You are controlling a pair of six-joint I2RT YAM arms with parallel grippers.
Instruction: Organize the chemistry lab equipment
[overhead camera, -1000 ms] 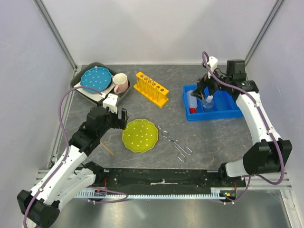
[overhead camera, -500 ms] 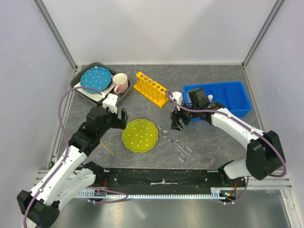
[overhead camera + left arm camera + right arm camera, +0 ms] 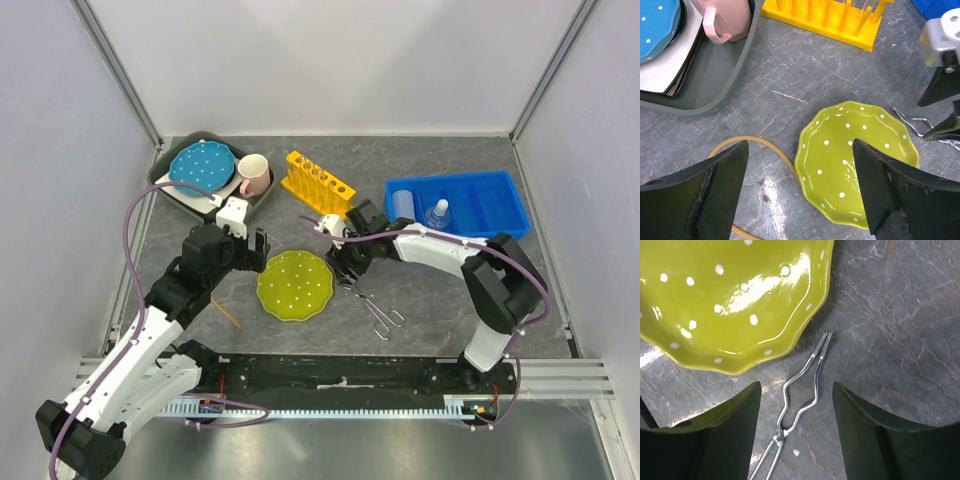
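While the bottle (image 3: 403, 203) and flask (image 3: 437, 214) sit in the bin (image 3: 490, 205), the tongs (image 3: 814, 360) lie ungrasped by the plate (image 3: 294, 285) between the right gripper's (image 3: 796, 410) spread fingers. The left gripper (image 3: 800, 150) hangs parted, empty.

You see a green plate (image 3: 294, 285) flat on the table (image 3: 440, 290). At far left, a grey tray (image 3: 715, 80) holds a blue plate (image 3: 201, 163) and a pink mug (image 3: 254, 175).

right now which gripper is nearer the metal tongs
Right. The right gripper straddles the metal tongs from above, open; the left gripper is on the other side of the yellow-green plate.
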